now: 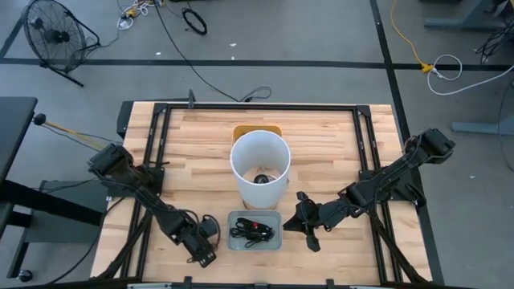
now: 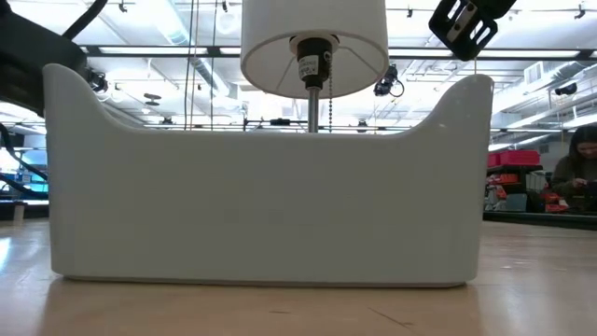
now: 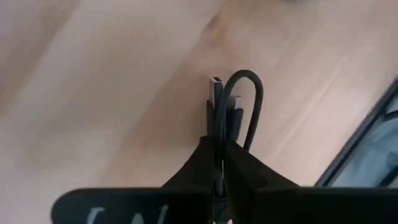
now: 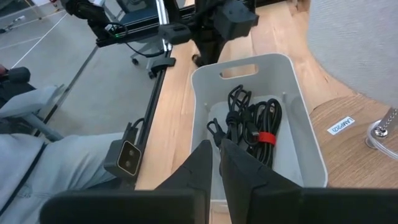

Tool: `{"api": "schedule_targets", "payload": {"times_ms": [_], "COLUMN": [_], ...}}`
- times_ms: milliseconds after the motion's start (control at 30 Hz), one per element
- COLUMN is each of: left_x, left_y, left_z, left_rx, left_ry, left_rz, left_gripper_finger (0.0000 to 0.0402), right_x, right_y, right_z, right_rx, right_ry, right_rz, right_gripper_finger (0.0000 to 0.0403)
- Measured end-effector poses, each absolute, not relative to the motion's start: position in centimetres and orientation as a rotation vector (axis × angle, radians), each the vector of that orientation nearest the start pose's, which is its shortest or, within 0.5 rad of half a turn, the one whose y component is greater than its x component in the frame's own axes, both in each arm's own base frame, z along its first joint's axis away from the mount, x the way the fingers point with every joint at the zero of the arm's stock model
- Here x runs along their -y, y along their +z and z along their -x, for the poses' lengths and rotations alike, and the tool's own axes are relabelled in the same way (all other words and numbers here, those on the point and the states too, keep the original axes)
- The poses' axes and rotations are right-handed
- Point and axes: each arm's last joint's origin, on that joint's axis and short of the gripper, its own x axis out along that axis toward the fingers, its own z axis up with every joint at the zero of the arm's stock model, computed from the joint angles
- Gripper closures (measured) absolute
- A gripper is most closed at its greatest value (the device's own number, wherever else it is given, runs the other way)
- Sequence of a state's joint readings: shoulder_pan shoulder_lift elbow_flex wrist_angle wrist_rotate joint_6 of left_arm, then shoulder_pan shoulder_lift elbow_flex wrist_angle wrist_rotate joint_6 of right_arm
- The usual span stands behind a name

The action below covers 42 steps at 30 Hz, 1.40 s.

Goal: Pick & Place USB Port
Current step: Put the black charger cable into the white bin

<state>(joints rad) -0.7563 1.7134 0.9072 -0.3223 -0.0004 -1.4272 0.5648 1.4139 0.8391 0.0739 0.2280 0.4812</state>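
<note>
A: Left gripper status?
B: Jaws pinched together on a black USB cable. Metal plug end and a loop of cord stick out past the fingertips. It sits over bare wood of the table, just left of the grey bin.

A: Right gripper?
B: Nearly closed, only a thin slit between the fingers, nothing in it. It hangs just right of the bin, wrist camera looking down into it.

A: What's in the bin?
B: Tangle of black cables, one bundle tied with a red band. Bin has a handle slot in its far wall.

A: Any readable text?
B: Little. A small white sticker lies on the wood by the lamp base; its print starts with "LAMP". The label on the lamp socket in the low view is illegible.

A: Lamp position?
B: White shade, mid-table, directly behind the bin.

A: Anyone around?
B: A person sits far back in the room, at the right edge of the low view.
</note>
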Motion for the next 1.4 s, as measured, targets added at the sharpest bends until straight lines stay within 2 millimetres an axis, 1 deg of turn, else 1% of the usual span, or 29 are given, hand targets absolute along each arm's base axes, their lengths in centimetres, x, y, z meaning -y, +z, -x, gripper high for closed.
{"api": "schedule_targets", "payload": {"times_ms": [167, 267, 333, 433, 600, 700, 767, 833, 900, 1000, 1067, 1167, 1267, 1400], "left_x": [20.7, 20.2, 19.7, 19.2, 18.2, 17.2, 16.4, 15.8, 15.3, 15.2, 15.1, 15.2, 15.4, 15.7], "left_y": [15.7, 17.1, 18.5, 21.5, 27.7, 30.7, 31.8, 32.0, 31.5, 30.2, 28.7, 26.6, 24.9, 24.0], "left_z": [-21.9, -21.5, -21.2, -21.0, -21.7, -23.3, -24.7, -26.5, -28.0, -30.0, -31.0, -32.2, -33.0, -33.4], "left_rx": [-1.303, -1.279, -1.256, -1.181, -0.967, -0.837, -0.792, -0.773, -0.776, -0.798, -0.847, -0.912, -0.967, -0.982], "left_ry": [0.199, 0.209, 0.236, 0.242, 0.208, 0.173, 0.143, 0.094, 0.031, -0.059, -0.071, -0.061, -0.079, -0.079], "left_rz": [0.790, 0.785, 0.754, 0.705, 0.576, 0.466, 0.397, 0.342, 0.291, 0.223, 0.191, 0.178, 0.174, 0.167], "left_gripper_finger": [0.0388, 0.0388, 0.0388, 0.0388, 0.0388, 0.0388, 0.0388, 0.0388, 0.0388, 0.0388, 0.0388, 0.0388, 0.0388, 0.0388], "right_x": [-15.6, -15.6, -15.6, -15.6, -15.6, -15.6, -15.6, -15.6, -15.6, -15.6, -15.5, -15.5, -15.5, -15.5], "right_y": [23.5, 23.5, 23.5, 23.5, 23.5, 23.5, 23.5, 23.5, 23.5, 23.5, 23.5, 23.4, 23.5, 23.5], "right_z": [-25.8, -25.8, -25.8, -25.8, -25.8, -25.8, -25.8, -25.8, -25.8, -25.8, -25.8, -25.8, -25.8, -25.8], "right_rx": [-0.530, -0.532, -0.532, -0.532, -0.531, -0.531, -0.531, -0.530, -0.531, -0.531, -0.537, -0.538, -0.538, -0.538], "right_ry": [0.210, 0.209, 0.209, 0.209, 0.209, 0.210, 0.210, 0.210, 0.210, 0.210, 0.208, 0.208, 0.208, 0.208], "right_rz": [-0.274, -0.273, -0.273, -0.273, -0.273, -0.273, -0.273, -0.273, -0.273, -0.273, -0.270, -0.269, -0.270, -0.270], "right_gripper_finger": [0.0365, 0.0365, 0.0365, 0.0365, 0.0365, 0.0365, 0.0365, 0.0365, 0.0365, 0.0365, 0.0365, 0.0365, 0.0365, 0.0365]}}
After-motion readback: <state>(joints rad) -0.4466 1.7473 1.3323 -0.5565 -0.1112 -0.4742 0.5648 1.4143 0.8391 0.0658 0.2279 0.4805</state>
